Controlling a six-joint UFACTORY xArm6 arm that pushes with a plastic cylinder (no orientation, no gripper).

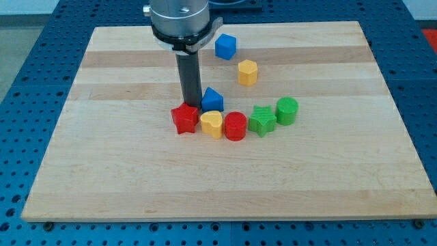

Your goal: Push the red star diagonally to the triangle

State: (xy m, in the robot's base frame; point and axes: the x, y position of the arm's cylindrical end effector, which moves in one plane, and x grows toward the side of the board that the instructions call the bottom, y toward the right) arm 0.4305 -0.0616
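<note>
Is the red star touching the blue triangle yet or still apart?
Cannot tell for sure: red star sits just below-left of blue triangle, with my tip at the star's top edge, hiding any gap.

The pale wooden board [225,171] shows lengthwise grain in light and darker strips, with a smooth, matt finish. On it, the red plastic star block [185,118] and, just beside it, the blue plastic triangle block [212,100] look smooth and faintly glossy. The straight dark rod [189,78] above the star looks matt, its collar [179,24] shiny metal.
</note>
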